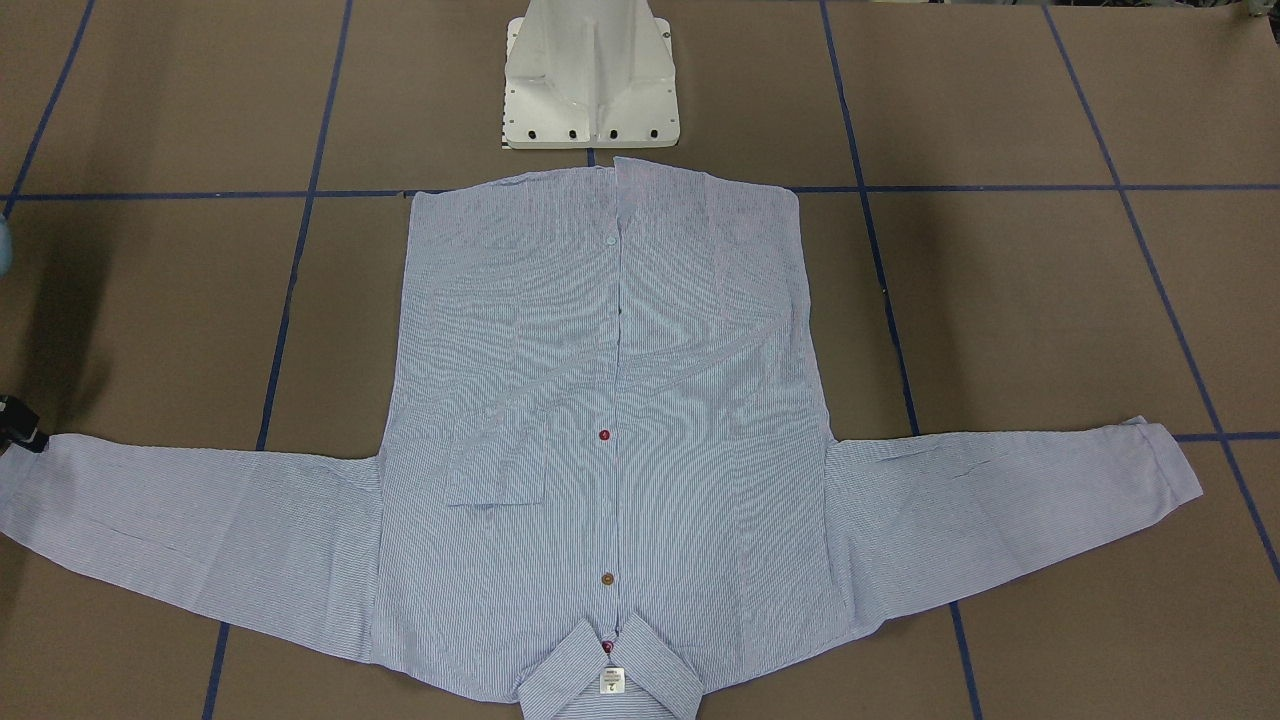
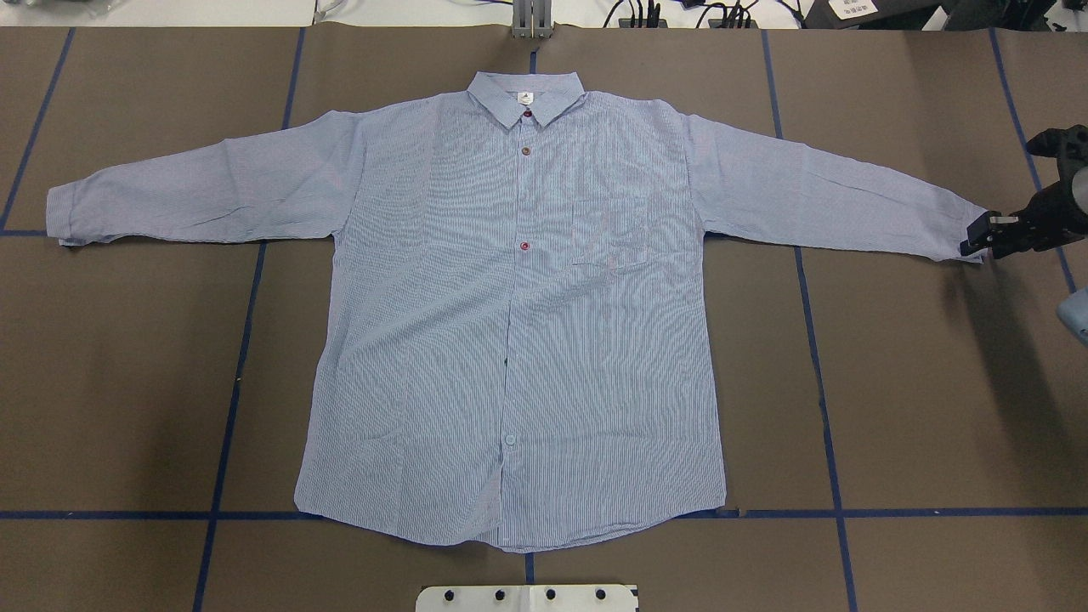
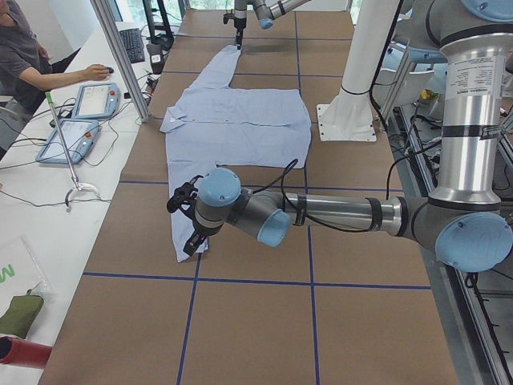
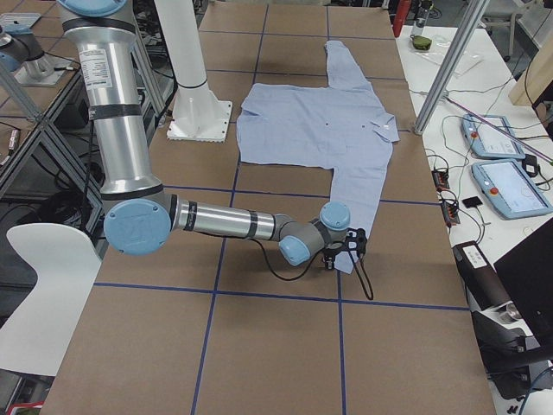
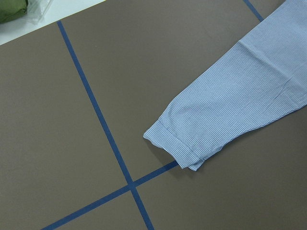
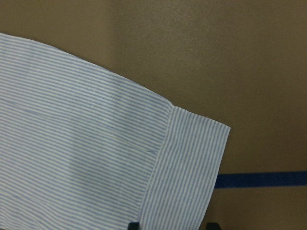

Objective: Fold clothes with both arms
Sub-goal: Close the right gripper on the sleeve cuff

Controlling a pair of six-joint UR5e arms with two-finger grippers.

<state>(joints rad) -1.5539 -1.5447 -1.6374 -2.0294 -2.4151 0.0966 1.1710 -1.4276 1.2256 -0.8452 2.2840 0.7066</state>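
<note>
Right gripper (image 2: 977, 241) at one sleeve cuff (image 6: 192, 163), fingers apart; left gripper (image 3: 191, 245): state cannot be told.
Only the ends of the right fingertips (image 6: 134, 225) show, straddling the cuff edge. Shirt (image 2: 527, 297) lies flat, front up, sleeves spread on the taped table (image 2: 918, 382), collar away from the white pedestal (image 1: 590, 90).

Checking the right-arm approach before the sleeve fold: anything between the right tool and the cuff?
Nothing visible. The right tool is at the cuff, and in the wrist view its fingertips sit either side of the cuff's end. Only bare table lies around it.
</note>
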